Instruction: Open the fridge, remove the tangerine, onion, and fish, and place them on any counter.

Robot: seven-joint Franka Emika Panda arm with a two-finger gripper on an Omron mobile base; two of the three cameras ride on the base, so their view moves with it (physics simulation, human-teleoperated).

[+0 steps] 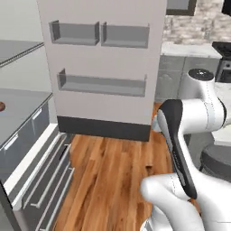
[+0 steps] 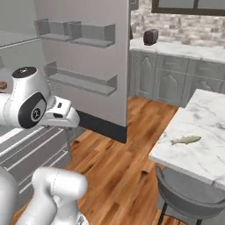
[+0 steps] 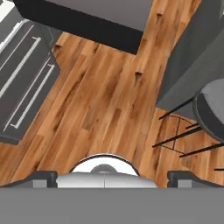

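No writing can be read anywhere. The fridge [image 1: 27, 135] stands open, its door [image 2: 88, 66] swung out with bare grey shelves. The fish [image 2: 186, 140] lies on the marble worktop [image 2: 206, 158]; a reddish ball [image 1: 2, 106] sits on a fridge shelf. The gripper [image 3: 112, 177] points at the wood floor [image 3: 100, 105] near a stool [image 3: 212, 109], jaws wide apart, holding nothing.
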